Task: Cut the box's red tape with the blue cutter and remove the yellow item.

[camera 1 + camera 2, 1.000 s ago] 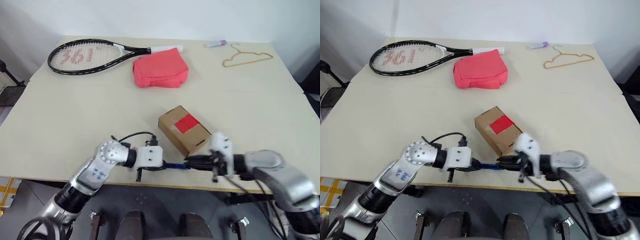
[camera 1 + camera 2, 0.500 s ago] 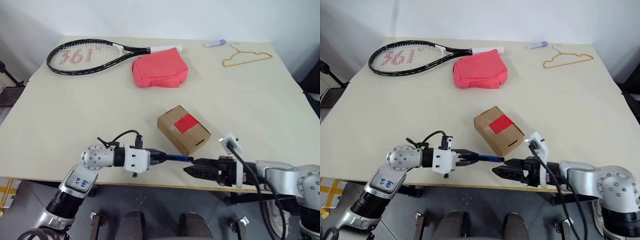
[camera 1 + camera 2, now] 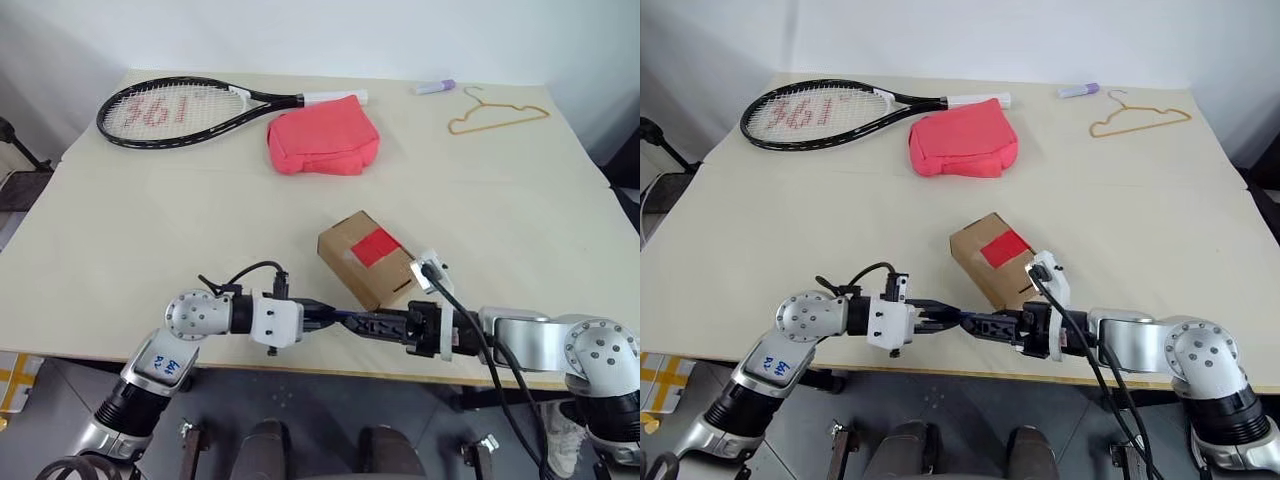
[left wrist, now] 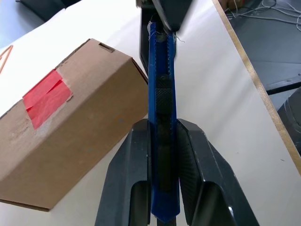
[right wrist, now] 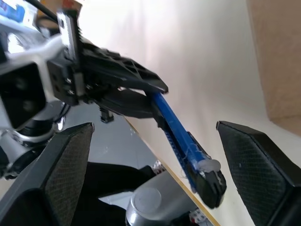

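blue cutter (image 4: 162,117): slim stiff plastic stick, light, likely slick along its sides; held level over the counter's near edge, just in front of the box; the ribbed slider at mid-length looks like the surest place to take hold
left tool (image 4: 162,155): fingers clamped together on the cutter's rear half, one on each flat side
right tool (image 5: 155,155): fingers spread wide apart either side of the cutter's free end, not gripping it
box (image 3: 368,258): small brown carton, light and easily dented or pushed; sits near the counter's front edge, needs steadying while cut
red tape (image 3: 376,246): broad patch over the top seam, uncut
yellow item: not visible, presumably inside the box
counter (image 3: 180,220): pale, smooth, flat; the box could slide on it
further back: racket (image 3: 190,105), pink-red pouch (image 3: 322,140), wire hanger (image 3: 497,115), lilac marker (image 3: 436,87), all well apart from the box
room: plain white wall behind
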Tool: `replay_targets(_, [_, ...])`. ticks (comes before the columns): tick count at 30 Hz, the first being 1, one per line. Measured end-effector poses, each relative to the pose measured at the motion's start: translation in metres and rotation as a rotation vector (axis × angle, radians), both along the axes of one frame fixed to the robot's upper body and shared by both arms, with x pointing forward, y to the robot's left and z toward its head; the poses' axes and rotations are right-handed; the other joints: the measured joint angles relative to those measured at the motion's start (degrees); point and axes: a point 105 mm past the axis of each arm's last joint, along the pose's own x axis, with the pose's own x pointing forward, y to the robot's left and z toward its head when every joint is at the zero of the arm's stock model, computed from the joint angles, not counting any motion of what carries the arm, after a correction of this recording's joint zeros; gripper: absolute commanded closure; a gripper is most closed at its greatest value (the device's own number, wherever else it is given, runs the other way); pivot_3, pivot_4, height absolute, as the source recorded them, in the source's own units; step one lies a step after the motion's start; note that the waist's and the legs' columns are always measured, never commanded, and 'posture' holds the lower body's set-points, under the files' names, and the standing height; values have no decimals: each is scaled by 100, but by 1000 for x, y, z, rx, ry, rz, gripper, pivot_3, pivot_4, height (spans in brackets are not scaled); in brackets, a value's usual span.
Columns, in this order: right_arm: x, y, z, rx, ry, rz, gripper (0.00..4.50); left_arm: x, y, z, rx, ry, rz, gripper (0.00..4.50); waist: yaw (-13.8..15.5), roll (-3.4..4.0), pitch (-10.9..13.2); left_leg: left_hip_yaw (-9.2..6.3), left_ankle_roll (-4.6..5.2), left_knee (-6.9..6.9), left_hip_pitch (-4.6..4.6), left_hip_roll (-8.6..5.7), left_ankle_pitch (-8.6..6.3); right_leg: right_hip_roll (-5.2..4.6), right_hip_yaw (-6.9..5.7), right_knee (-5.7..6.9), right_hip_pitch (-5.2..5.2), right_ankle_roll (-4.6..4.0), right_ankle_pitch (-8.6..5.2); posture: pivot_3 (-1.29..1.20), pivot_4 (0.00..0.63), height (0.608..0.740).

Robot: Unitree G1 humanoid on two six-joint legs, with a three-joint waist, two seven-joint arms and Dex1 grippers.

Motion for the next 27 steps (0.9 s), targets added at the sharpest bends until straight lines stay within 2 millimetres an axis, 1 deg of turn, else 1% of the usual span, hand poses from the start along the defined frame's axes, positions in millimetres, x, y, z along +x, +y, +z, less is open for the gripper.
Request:
replay_targets(6, [7,-3,-1,-7,-11,-22,2700,1,0,2,0,-7,0,4073,0,0,0,0,0,-2,-1,0,0,0,0,-2,0,0,0,0,150,740])
replay_targets(8, [7,-3,-1,-10,-14,-25,3432,1,0,2,0,-7,0,4073,1,0,0,0,0,-2,-1,0,0,0,0,-3,0,0,0,0,150,740])
replay_targets(11, [5,1,1,18,-16,-7,4354,3,2,-1,8,3,12,4073,1,0,0,0,0,-3,-1,1,0,1,-1,-4,-1,0,0,0,150,740])
replay_targets(17, [6,2,1,22,-21,-6,4346,3,3,-1,8,5,16,4073,1,0,0,0,0,-4,-1,1,0,0,-1,-6,-1,0,0,0,150,740])
replay_targets(19, [6,2,1,24,-23,-3,4346,2,3,-2,9,21,10,3342,0,0,0,0,0,-4,-2,1,0,0,-1,-6,-1,0,0,0,150,740])
replay_targets(22, [6,2,1,27,-26,-2,4346,-4,1,1,-18,85,-14,2537,-1,0,0,0,0,-4,-3,1,0,0,-1,-8,-1,0,0,0,150,740])
replay_targets(24, [6,2,1,29,-31,2,4346,-10,4,5,-78,206,9,1955,-18,1,0,-2,0,-7,-4,4,0,1,0,-13,-1,0,0,0,150,740])
replay_targets(25, [6,2,2,29,-36,8,4346,-11,9,8,-104,274,35,1937,-26,2,1,-4,0,-8,-4,5,0,2,-1,-11,-2,0,0,0,150,740])
replay_targets(27, [0,1,7,9,-70,49,4346,-7,28,16,-151,406,121,1937,-38,5,4,-8,0,-8,-4,7,0,4,-1,-7,-4,-1,0,0,150,740])
